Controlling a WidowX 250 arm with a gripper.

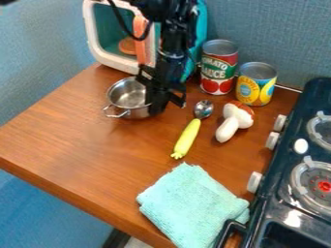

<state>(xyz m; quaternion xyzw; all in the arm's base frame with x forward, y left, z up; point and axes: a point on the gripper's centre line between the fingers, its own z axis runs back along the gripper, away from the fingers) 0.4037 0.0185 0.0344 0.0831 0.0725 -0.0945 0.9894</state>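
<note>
The black gripper (160, 99) hangs from the top of the view, low over the table at the right side of a small metal pot (129, 95). It covers part of the pot's right rim; whether it touches or holds the pot I cannot tell. To its right lies a spoon (188, 137) with a yellow-green handle, its metal bowl toward the back. Beside the spoon is a white toy mushroom (231, 123) with a reddish-brown patch on its cap. A folded turquoise cloth (192, 207) lies nearer the front.
Two cans stand at the back, a red and green one (218, 68) and a yellow and blue one (256, 85). Behind the arm is a white and teal toy oven (107, 54). A dark stove (275, 193) with white knobs borders the wooden table (84, 131) on the right.
</note>
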